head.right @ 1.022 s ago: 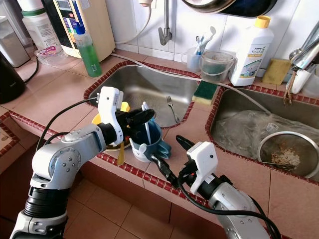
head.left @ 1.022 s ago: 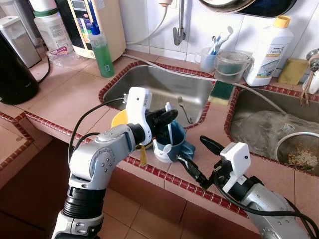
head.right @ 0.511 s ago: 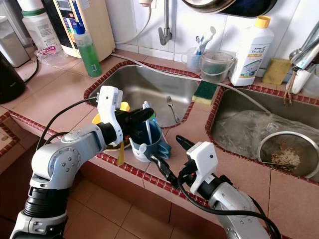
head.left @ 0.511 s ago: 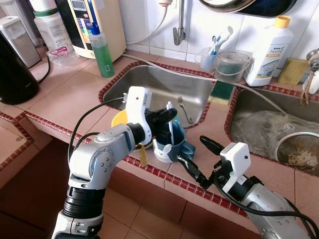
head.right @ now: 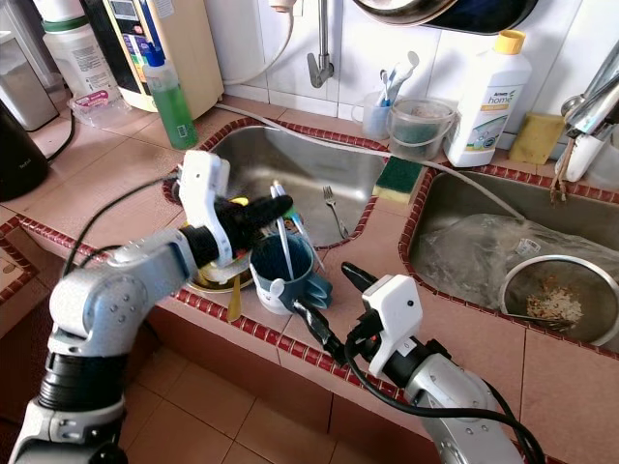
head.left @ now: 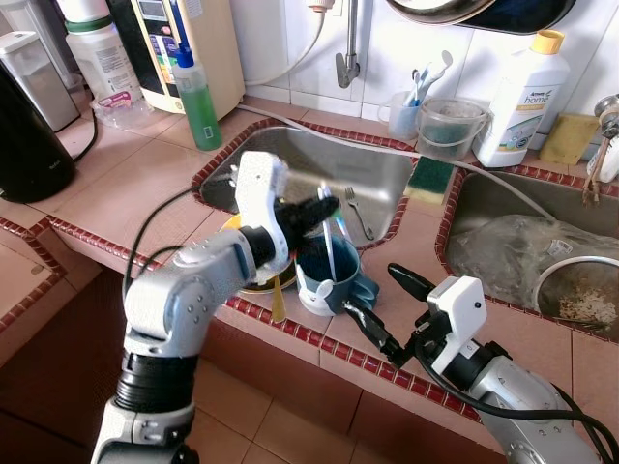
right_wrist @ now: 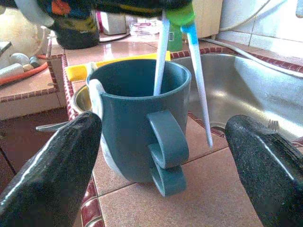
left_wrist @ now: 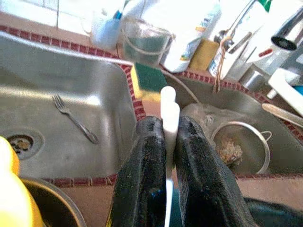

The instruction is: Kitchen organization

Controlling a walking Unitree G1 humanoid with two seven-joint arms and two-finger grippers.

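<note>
Teal mug [head.right: 286, 273] upright on the tiled counter edge just in front of the steel sink [head.left: 319, 174], handle toward the right gripper, beside a yellow-lined bowl [head.left: 253, 275]. White utensil handle [left_wrist: 168, 113] standing up out of the mug, pinched near its top, with a thin blue-and-white stick [right_wrist: 199, 85] slanting down outside the rim.

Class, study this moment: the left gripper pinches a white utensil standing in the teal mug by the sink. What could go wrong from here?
1. The left gripper holds the white utensil near its top; it could slip or swing.
2. The utensil's lower end is inside the teal mug, which sits near the counter edge; dragging against the rim might tip it off.
3. The open right gripper waits close by; the arms could collide.
</note>
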